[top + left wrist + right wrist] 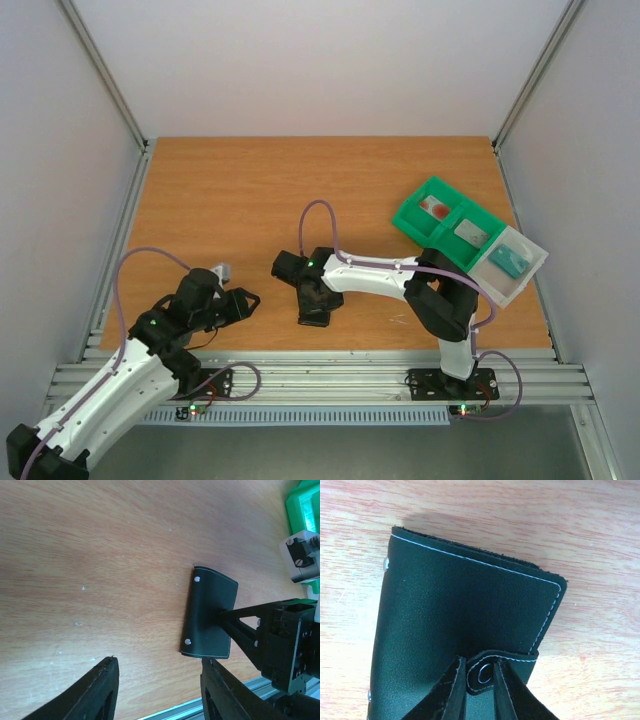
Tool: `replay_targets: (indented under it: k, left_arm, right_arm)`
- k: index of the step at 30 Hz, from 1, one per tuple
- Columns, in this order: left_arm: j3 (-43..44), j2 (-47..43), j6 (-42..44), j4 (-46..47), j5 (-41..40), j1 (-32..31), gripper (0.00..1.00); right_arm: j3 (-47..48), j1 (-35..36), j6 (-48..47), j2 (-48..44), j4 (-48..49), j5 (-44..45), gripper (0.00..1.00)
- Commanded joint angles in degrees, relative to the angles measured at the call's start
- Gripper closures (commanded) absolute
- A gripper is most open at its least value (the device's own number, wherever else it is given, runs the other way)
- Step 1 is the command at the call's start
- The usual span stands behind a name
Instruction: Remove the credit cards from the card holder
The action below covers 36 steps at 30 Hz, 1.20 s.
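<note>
Black snap tab (485, 673) of the card holder (465, 605) pinched between the right gripper (480, 662) fingers.
The closed holder is seen lying on the wooden table (250, 200), near its front middle; the left gripper (159, 660) is held off to its left, fingers spread, nothing grasped.

Table (250, 190) open across far half and left; right gripper (480, 672) and arm crowd wallet's (210, 612) tab edge, left gripper (159, 660) near its left, tray (418, 215) well apart far right.
</note>
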Motion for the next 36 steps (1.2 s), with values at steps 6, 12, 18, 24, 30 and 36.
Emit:
replay_targets:
  k: [6,12,18,24,30,36]
  left_arm:
    - [0.6,0.8,0.6,1.0,0.5,0.2,0.54]
    - [0.5,4.1,1.0,4.4,2.7,0.1,0.54]
    - [-0.7,9.6,0.0,12.1,7.3,0.0,0.54]
    - [-2.9,15.7,-3.0,22.1,10.5,-0.2,0.55]
    - [-4.5,21.0,-4.7,31.0,13.2,-1.4,0.55]
    - [-7.0,25.3,-9.1,47.0,16.9,-4.2,0.5]
  right_arm:
    - [-1.5,0.9,-2.6,0.1,2.0,4.2,0.99]
    - [-5.0,1.5,-6.2,-3.4,6.0,3.9,0.99]
    - [-10.3,1.5,-9.4,-9.9,13.7,1.7,0.99]
    - [-14.6,1.5,-10.7,-17.1,19.3,-0.1,0.99]
    - [-17.5,1.5,-10.4,-22.2,21.6,-1.2,0.99]
    - [-19.3,1.5,-9.8,-24.1,25.0,-4.1,0.99]
